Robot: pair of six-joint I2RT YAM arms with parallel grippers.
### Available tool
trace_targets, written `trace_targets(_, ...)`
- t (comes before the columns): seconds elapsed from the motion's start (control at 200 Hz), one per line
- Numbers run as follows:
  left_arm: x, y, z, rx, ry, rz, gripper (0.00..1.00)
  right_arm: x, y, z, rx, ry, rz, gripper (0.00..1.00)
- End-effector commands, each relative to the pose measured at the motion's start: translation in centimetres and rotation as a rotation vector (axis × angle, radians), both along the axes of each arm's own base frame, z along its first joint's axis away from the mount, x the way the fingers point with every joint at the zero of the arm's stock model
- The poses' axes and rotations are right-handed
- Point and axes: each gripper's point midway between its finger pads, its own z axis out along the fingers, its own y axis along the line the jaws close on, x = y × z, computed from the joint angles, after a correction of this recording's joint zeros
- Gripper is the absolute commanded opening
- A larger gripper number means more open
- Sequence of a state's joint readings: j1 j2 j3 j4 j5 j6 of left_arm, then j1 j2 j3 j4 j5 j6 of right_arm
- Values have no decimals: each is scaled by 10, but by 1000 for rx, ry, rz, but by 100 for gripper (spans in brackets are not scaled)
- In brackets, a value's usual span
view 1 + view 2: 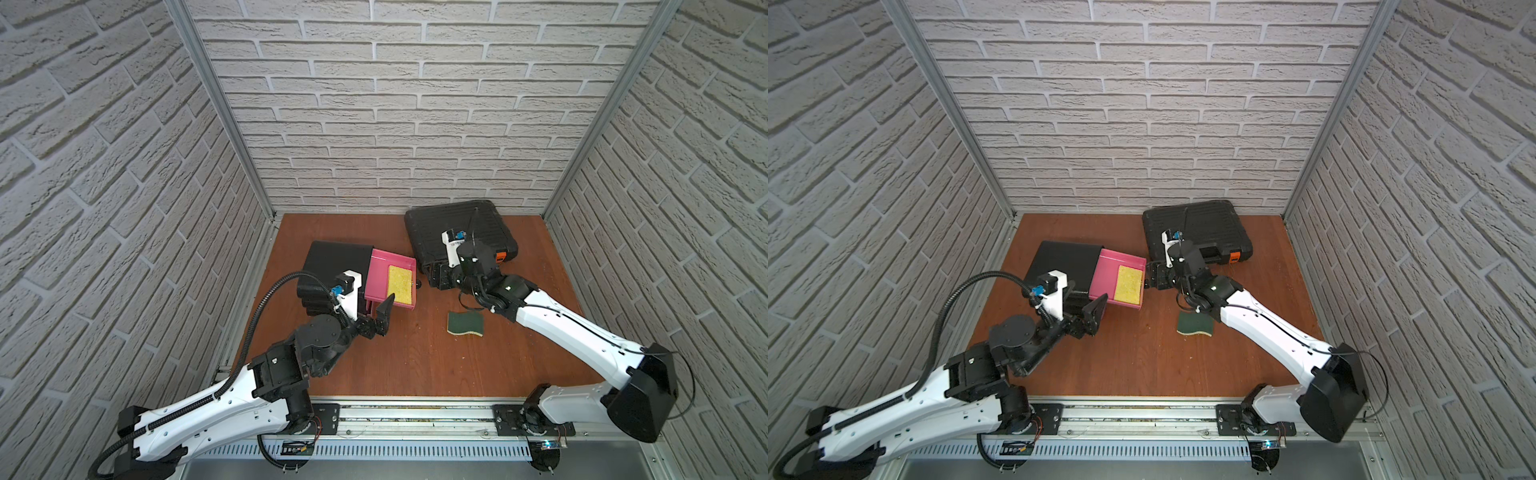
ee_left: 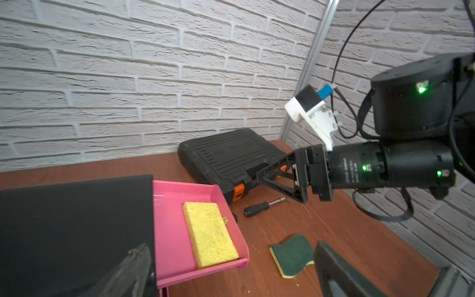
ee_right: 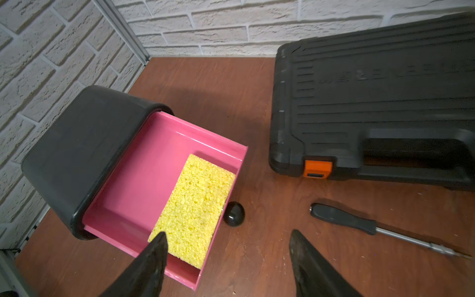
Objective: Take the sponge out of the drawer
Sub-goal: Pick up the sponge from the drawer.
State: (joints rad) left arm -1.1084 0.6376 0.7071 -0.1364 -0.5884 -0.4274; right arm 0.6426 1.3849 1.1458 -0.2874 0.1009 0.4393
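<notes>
The pink drawer [image 1: 380, 270] [image 3: 144, 185] stands pulled out of its black cabinet [image 1: 336, 257]. A yellow sponge [image 1: 401, 284] [image 1: 1128, 285] [image 2: 209, 234] [image 3: 195, 203] lies flat inside, against the drawer's front wall. My right gripper [image 1: 432, 277] [image 3: 228, 233] is open just outside the drawer front, near the black knob [image 3: 233, 214]. One fingertip overlaps the sponge's corner in the right wrist view, and nothing is held. My left gripper [image 1: 380, 318] [image 2: 230, 246] is open at the drawer's near corner, holding nothing.
A green-topped scouring sponge [image 1: 465, 323] [image 2: 293, 254] lies on the wooden table in front of the right arm. A black tool case [image 1: 457, 228] [image 3: 372, 102] sits at the back right. A screwdriver [image 3: 344, 218] lies beside it. Brick walls enclose three sides.
</notes>
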Motion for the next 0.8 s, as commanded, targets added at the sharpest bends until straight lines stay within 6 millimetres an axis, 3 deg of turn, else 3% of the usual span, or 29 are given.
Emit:
trace_targets(0.0,7,14,-20,-2,39,56,98,7,37,9,45,-12,75,70)
trace_targets(0.15,8,14,-32,-65,83,32,98,16,72,-11,-4,22,136,62)
trace_targets(0.305,11,21,-36,-90,97,58,98,24,93,-30,-77,40,153,56)
trace_targets(0.43,10,21,-38,-99,104,51,98,31,100,-44,-115,53,139,50)
trace_targets(0.795,8,26,-41,-117,106,59,98,44,104,-74,-264,71,72,47)
